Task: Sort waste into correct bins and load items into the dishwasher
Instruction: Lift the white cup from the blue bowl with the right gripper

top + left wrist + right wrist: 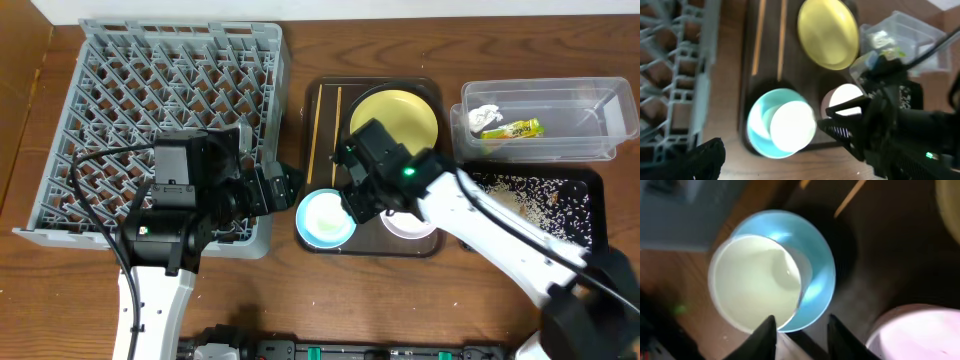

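Fingers point(767, 335) of the right hand point(801, 326) stand partly apart and straddle the rim of the white cup on the side toward the white bowl point(915, 335). One finger lies over the inside and the other outside. Whether they pinch the rim yet I cannot tell. A rim pinch from above looks like the sensible hold, since two thin fingers cannot span a cup this wide. The cup point(755, 280) sits nested inside the blue bowl, leaning against its far wall, so any lift probably carries only the cup.

The bowl lies directly under the hand, at the front corner of the brown tray point(326, 140) nearest the rack point(150, 90). Behind it on the same tray are the chopsticks point(338, 125), side by side, and the plate point(395, 118).

The left hand point(285, 188) hovers with its fingers spread wide, gripping nothing. It hangs at the rack's near corner, just beside the bowl, likely waiting to take over or to keep clear.

Farther right, the tissue point(484, 116) and wrapper point(518, 128) lie in the tub point(580, 110), and scraps point(530, 195) are scattered in the black tray point(595, 190). The waste therefore seems sorted, and the dishes remain to be loaded. All of this rests on the table point(380, 300).
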